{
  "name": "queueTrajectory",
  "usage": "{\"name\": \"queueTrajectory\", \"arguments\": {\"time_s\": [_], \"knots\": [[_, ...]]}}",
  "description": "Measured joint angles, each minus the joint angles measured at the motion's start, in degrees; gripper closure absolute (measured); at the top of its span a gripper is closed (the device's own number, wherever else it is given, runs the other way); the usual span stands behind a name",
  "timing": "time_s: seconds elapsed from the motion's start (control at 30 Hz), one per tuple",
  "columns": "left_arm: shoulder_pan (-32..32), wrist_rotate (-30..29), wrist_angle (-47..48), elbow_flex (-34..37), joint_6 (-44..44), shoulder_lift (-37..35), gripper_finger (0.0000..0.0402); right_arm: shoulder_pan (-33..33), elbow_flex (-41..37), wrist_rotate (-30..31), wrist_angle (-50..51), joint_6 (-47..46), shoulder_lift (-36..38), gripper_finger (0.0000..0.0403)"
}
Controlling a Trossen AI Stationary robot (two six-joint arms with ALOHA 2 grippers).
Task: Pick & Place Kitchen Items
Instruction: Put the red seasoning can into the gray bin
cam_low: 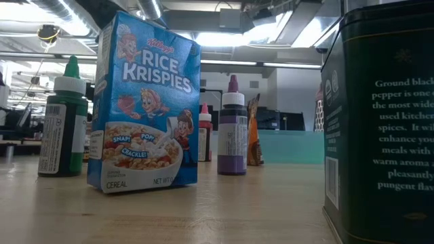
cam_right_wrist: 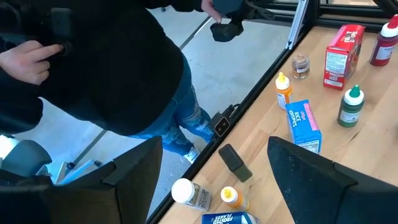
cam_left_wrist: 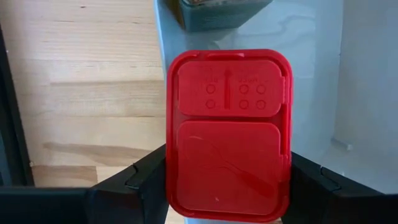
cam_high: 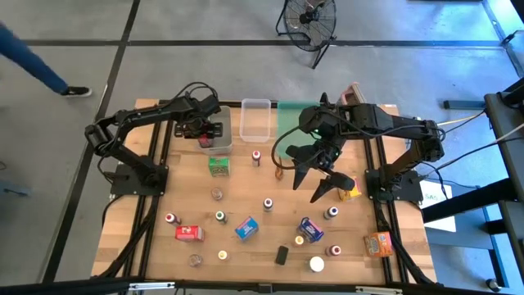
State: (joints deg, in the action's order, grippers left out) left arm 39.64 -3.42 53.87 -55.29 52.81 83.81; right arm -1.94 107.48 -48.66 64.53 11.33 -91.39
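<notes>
Over grey bin (cam_left_wrist: 311,74): red-lidded container (cam_left_wrist: 229,134) in left gripper (cam_left_wrist: 227,186)

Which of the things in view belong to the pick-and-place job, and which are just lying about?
Job:
red-lidded spice tin, shut in the left tool
blue Rice Krispies cereal box
purple-capped small bottle
green cardboard box

Lying about:
clear plastic bin
green tray
black floor fan

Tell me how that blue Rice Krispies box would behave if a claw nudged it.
The Rice Krispies box stands upright on a narrow base, so a high push would probably tip it. It looks like thin cardboard: likely light, and it may dent under a hard squeeze. On the wooden table it should slide easily.
</notes>
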Motion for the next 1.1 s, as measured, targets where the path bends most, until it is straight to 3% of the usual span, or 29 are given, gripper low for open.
{"name": "queueTrajectory", "arguments": {"time_s": [1.1], "knots": [[-2.00, 0.53, 0.07, 0.00, -1.10, 0.00, 0.0173, -0.80, 0.00, 0.07, -0.05, 1.09, 0.00, 0.0109]]}}
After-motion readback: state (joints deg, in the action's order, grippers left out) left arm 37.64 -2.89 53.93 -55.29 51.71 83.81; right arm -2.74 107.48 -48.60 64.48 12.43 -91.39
